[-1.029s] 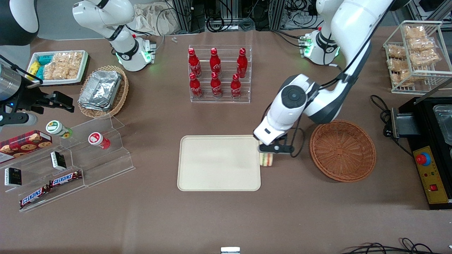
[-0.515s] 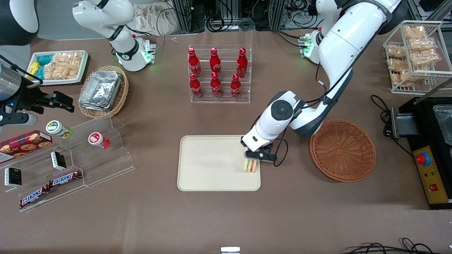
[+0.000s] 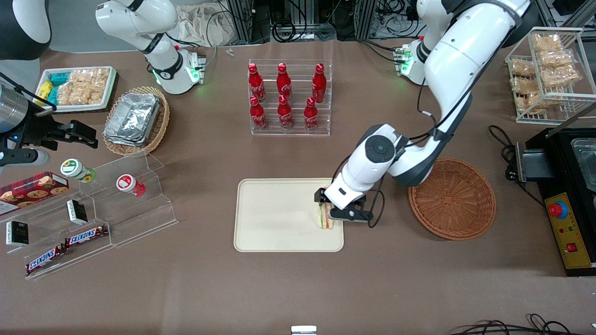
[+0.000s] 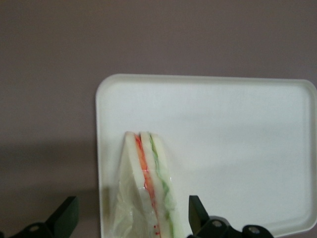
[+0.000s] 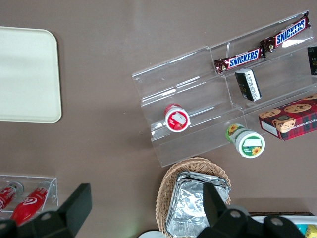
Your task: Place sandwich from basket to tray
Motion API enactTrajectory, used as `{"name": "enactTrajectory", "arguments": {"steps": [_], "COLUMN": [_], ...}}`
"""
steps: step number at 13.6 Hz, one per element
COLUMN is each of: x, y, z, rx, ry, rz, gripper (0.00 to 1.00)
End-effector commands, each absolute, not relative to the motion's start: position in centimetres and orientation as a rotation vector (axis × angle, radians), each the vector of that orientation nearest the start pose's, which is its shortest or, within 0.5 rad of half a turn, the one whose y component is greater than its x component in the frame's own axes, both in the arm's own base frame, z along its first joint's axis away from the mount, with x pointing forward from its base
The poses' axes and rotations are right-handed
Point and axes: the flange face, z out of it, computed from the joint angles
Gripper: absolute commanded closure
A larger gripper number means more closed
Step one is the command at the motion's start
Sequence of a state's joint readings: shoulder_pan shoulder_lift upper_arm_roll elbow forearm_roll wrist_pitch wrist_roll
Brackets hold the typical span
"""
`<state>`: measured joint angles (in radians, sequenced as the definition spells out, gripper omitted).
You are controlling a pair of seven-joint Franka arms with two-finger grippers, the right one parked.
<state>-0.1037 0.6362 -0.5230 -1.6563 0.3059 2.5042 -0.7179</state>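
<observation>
sandwich (image 4: pixel 148 186): triangular wedge, clear wrap, on tray
tray (image 3: pixel 274 218): flat cream, rounded corners
claw (image 3: pixel 336 207): open, straddling sandwich

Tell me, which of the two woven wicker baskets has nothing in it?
The round reddish-brown wicker basket, beside the cream rectangular tray where the gripper stands open around the wrapped sandwich. The lighter tan wicker basket holds foil containers.

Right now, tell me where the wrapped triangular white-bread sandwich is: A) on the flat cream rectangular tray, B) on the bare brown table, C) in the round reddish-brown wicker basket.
A: the sandwich stands on the tray near its edge, between the open gripper fingers; the basket holds nothing.
</observation>
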Motion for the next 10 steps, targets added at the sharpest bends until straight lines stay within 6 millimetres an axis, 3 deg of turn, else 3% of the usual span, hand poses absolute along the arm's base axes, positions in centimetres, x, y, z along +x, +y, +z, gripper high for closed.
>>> {"name": "enactTrajectory", "arguments": {"steps": [1, 5, 7, 9, 10], "x": [60.3, 59.7, 59.6, 57.2, 56.8], "y": [-33.3, -29.0, -24.7, -22.4, -19.3], "z": [39.8, 50.4, 55.2, 58.8, 60.1], "rx": [-3.245, -3.181, -3.177, -3.163, -3.141], "ry": [-0.095, -0.235, -0.296, -0.089, -0.049], "rz": [-0.373, -0.309, -0.239, -0.079, 0.006], "gripper": [0.00, 0.00, 0.00, 0.00, 0.00]}}
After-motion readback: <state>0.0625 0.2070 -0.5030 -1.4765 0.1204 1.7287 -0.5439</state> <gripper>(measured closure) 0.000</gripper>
